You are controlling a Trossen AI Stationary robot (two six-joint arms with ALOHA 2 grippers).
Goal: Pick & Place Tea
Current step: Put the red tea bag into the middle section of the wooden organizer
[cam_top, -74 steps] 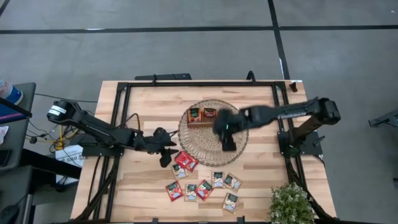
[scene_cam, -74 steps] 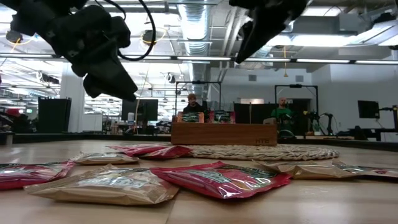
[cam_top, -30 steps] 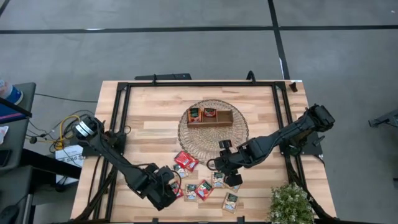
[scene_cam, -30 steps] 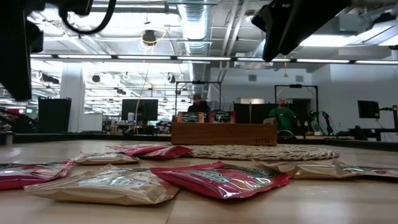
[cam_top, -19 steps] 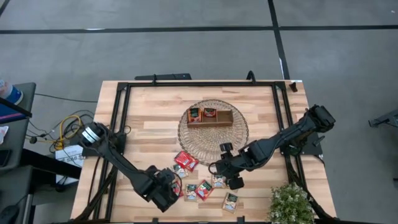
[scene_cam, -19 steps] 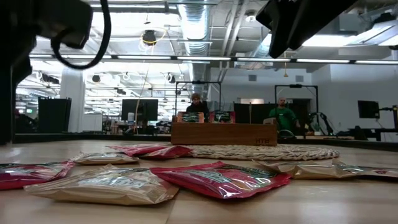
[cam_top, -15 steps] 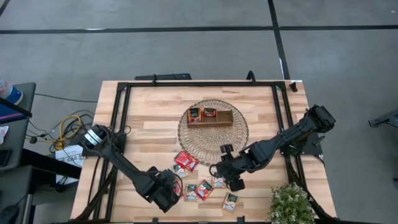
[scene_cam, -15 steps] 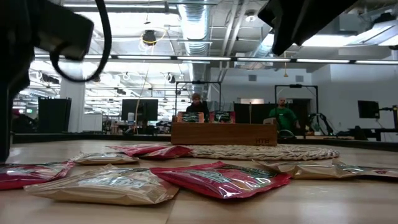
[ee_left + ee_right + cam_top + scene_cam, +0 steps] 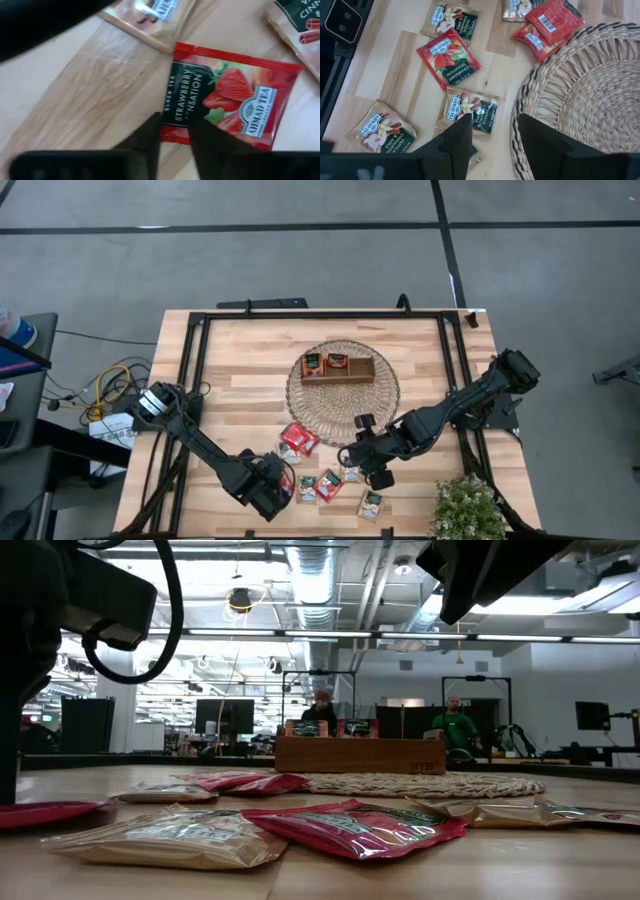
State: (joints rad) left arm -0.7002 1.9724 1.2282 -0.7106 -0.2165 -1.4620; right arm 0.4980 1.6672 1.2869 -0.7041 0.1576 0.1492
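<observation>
The left gripper's [image 9: 174,131] jaws stand narrowly apart astride the near edge of a red sachet [image 9: 220,102], not visibly clamped on it; the right gripper's [image 9: 492,131] jaws are apart and empty above a beige sachet [image 9: 470,111]. Seen from above, the left gripper [image 9: 278,485] is low at 7 o'clock of the mat [image 9: 343,392], at the left end of the loose tea, presumably to pinch an outlying packet by its rim, since a flat packet gives no other hold; the right gripper [image 9: 367,460] hangs at 5 o'clock of the mat, likely lining up its own pick. The rest of the tea lies scattered on the table [image 9: 250,360] between 5 and 7 o'clock of the mat; two packets already stand in the tray [image 9: 358,370] at the mat's centre. A plant [image 9: 467,508] sits at the table's 4 o'clock corner, clear of both arms; neighbouring packets lie close and partly overlapped, so a pinch could drag one along.
</observation>
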